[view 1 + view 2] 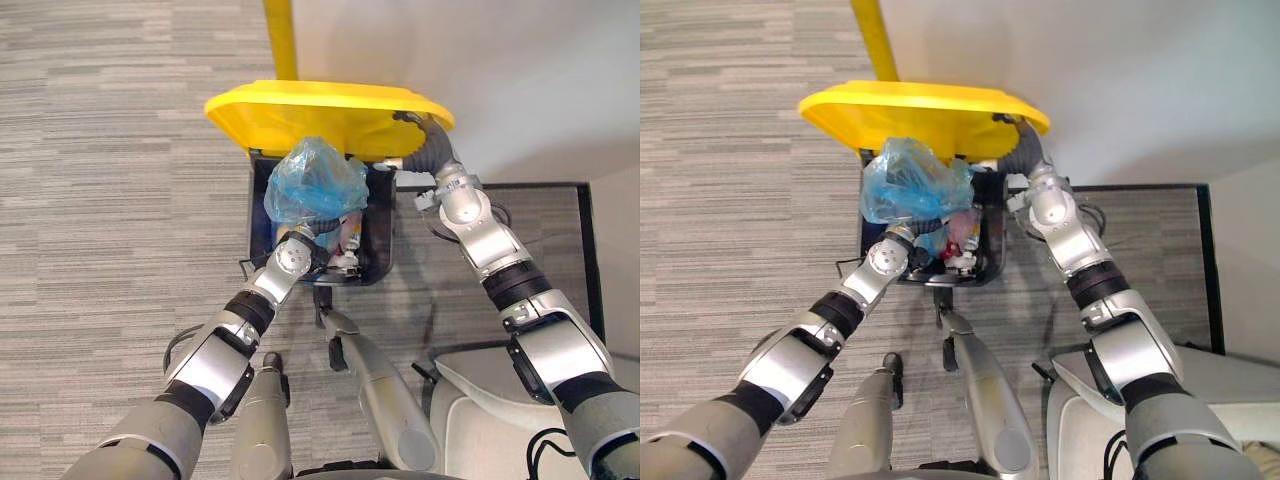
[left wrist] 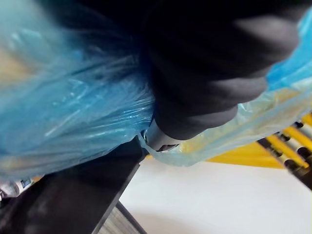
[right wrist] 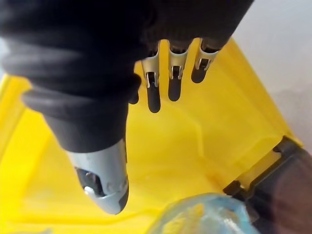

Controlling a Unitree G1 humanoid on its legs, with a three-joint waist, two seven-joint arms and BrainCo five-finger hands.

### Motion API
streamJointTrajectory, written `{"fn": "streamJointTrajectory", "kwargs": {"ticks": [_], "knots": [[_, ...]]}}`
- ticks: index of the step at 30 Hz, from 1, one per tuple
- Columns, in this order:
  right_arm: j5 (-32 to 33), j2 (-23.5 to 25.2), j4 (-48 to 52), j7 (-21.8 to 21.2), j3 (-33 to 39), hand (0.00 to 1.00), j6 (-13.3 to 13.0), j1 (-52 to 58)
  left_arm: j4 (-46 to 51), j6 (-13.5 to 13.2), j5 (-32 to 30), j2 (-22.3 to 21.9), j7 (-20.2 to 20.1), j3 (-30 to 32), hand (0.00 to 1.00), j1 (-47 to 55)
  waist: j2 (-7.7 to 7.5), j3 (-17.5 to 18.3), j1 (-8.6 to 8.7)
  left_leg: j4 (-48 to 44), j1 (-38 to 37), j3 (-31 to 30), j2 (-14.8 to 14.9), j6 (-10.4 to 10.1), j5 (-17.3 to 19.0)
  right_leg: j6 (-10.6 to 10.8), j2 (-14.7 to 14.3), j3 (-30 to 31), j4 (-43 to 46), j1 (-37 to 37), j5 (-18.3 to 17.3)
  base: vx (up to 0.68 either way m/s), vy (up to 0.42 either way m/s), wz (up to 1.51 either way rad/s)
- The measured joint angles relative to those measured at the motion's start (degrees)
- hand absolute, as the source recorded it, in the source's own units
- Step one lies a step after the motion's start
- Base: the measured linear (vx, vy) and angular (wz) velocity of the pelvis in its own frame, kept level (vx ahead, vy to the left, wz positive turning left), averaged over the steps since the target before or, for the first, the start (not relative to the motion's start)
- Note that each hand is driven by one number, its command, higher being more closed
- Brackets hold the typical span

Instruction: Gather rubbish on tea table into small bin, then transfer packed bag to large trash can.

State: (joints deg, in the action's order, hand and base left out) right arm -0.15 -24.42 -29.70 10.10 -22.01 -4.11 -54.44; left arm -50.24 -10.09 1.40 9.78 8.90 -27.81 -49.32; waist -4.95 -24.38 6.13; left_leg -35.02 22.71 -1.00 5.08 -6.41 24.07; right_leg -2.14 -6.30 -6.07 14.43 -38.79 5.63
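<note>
Right hand (image 3: 100, 175), fingers (image 3: 153, 97) straight, against yellow lid (image 3: 195, 156).

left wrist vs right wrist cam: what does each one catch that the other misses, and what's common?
Left wrist view: the left robot hand pressed against the blue bag, and a strip of carpet. Right wrist view: the right robot hand, fingers straight, under the yellow lid. Both: blue bag, yellow lid, and the black trash can.
</note>
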Motion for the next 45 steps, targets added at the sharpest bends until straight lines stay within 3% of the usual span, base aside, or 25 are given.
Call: {"fn": "streamJointTrajectory", "kwargs": {"ticks": [2,3,4,5,6,8,13,14,22,37,45], "knots": [[0.34,0.57,3.68,0.05,-1.65,0.00,-0.68,-1.26,-0.54,0.28,-0.73,-0.32,-0.03,0.32,1.00,-1.47,-0.34,-1.13,-0.28,-0.86,1.37,1.92,1.25,0.78,1.03,0.32,-0.52,0.21,0.20,-1.41,-0.21,0.00,-0.016,-0.52],[0.39,0.87,4.37,0.06,-1.76,0.00,-0.87,-1.49,-1.05,0.28,-1.13,-0.56,-0.02,0.54,1.00,-1.95,-0.25,-1.52,-0.46,-0.45,1.83,2.33,1.68,0.94,1.13,1.53,-0.58,0.13,0.44,-1.79,-1.01,-0.01,-0.032,-0.42],[0.75,1.79,4.71,0.28,-2.14,0.00,-1.39,-2.50,-1.55,0.29,-1.55,-0.77,-0.08,1.05,1.00,-2.53,0.31,-2.20,-0.34,0.19,1.67,3.37,2.78,0.62,0.98,0.43,-0.47,1.10,5.79,-4.42,-2.00,0.02,-0.043,0.10],[1.08,1.87,4.66,0.57,-2.65,0.00,-1.83,-3.03,-2.23,0.34,-2.21,-1.89,-0.06,1.30,1.00,-2.61,0.06,-2.32,0.68,-1.24,2.57,3.68,2.56,-0.08,0.99,-3.48,0.34,4.51,8.62,-4.63,-0.24,0.07,-0.078,0.12],[1.59,2.22,4.67,1.03,-3.36,0.00,-1.85,-4.06,-2.30,0.52,-2.33,-2.01,0.03,1.89,1.00,-2.58,0.22,-2.40,0.51,-1.75,3.20,3.85,2.91,-0.29,1.18,-2.61,0.06,4.33,8.61,-5.20,-0.35,0.07,-0.057,0.20],[1.88,2.99,4.78,1.05,-3.69,0.00,-2.06,-5.83,-3.20,1.03,-2.60,-2.44,0.02,3.68,1.00,-3.12,0.34,-2.49,-0.11,-2.36,4.49,3.57,3.03,-0.42,1.28,-2.87,-0.05,4.05,8.87,-6.60,-0.38,0.10,-0.062,-0.05],[2.35,2.77,7.12,1.51,-4.17,0.00,-2.06,-6.82,-4.38,2.13,-4.97,-3.00,0.94,8.45,1.00,-3.91,0.22,-3.19,0.40,-3.41,4.41,4.47,3.76,-0.33,2.73,-3.79,0.74,1.75,9.23,-7.49,0.20,0.08,0.027,0.20],[2.38,2.71,8.20,1.90,-5.61,0.00,-2.07,-7.24,-4.38,2.38,-5.86,-2.93,1.47,10.10,0.00,-3.92,0.26,-3.22,0.65,-4.66,5.48,4.34,3.76,-0.19,2.84,-3.77,1.13,1.40,9.48,-7.94,0.18,-0.01,0.073,0.17],[2.40,3.81,11.07,2.08,-7.76,0.00,-3.32,-9.09,-4.80,5.35,-10.76,-2.82,2.80,17.27,0.00,-4.68,0.16,-3.26,0.68,-8.13,12.23,3.26,4.09,0.44,3.19,-3.08,3.46,-0.52,10.67,-12.20,-0.08,-0.02,0.063,0.19],[0.17,3.84,11.06,1.08,-7.74,0.00,-3.44,-8.12,-3.74,5.27,-14.60,-3.00,2.32,15.60,0.00,-4.22,0.27,-3.20,0.64,-7.09,11.29,5.22,3.36,2.12,4.51,-3.04,4.32,0.43,12.24,-13.21,-0.29,0.03,0.057,-0.05],[-3.41,0.02,14.46,0.64,-7.09,0.00,-3.34,1.04,3.33,4.62,-13.42,-2.82,2.29,11.00,0.00,2.26,0.74,-2.95,0.55,-3.44,4.31,5.35,2.28,1.72,3.52,-3.05,5.98,-0.21,12.10,-7.22,-1.26,0.00,0.027,0.10]]}}
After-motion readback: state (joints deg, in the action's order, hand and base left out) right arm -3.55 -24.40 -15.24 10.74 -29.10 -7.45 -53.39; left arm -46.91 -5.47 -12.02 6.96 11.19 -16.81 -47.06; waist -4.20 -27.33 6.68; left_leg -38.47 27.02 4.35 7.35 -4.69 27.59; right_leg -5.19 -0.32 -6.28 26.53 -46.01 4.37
